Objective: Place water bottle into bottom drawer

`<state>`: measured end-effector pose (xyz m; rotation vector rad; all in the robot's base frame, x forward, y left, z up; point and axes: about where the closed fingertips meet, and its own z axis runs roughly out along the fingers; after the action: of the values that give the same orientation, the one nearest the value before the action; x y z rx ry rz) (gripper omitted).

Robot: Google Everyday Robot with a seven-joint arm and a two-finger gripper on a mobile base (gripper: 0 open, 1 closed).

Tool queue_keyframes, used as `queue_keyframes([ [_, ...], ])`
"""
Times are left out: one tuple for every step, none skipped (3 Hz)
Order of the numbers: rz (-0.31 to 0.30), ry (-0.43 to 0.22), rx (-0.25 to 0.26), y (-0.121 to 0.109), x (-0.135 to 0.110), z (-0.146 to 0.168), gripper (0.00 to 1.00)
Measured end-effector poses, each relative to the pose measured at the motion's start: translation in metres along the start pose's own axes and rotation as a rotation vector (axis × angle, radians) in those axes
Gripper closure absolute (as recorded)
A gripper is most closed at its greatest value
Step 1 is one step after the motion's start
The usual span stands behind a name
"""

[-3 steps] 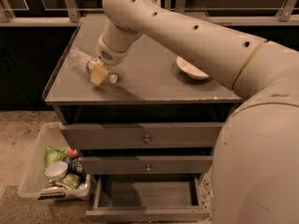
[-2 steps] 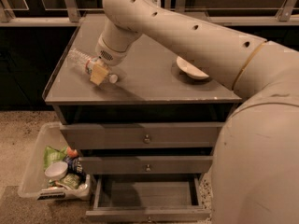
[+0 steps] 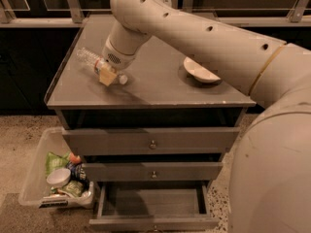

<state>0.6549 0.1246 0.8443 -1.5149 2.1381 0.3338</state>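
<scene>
The water bottle (image 3: pixel 87 59) lies on its side on the left part of the grey cabinet top (image 3: pixel 160 91), white cap (image 3: pixel 123 79) pointing to the front right. My gripper (image 3: pixel 108 74) reaches down from the big arm and is shut around the bottle near its neck, a tan finger pad (image 3: pixel 107 76) on the near side. The bottle still rests on the top. The bottom drawer (image 3: pixel 153 203) stands pulled open at the foot of the cabinet, its shallow grey tray holding nothing I can see.
A white bowl (image 3: pixel 200 72) sits on the right of the cabinet top. The top drawer (image 3: pixel 152 141) and middle drawer (image 3: pixel 153 171) are a little out. A clear bin (image 3: pixel 53 178) of snacks stands on the floor at the left. My arm fills the right side.
</scene>
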Motion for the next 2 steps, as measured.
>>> queue_keyframes([
  [0.034,-0.023,0.019,0.019,0.022,-0.040,1.00],
  [0.059,-0.088,0.053,0.054,0.055,-0.096,1.00],
])
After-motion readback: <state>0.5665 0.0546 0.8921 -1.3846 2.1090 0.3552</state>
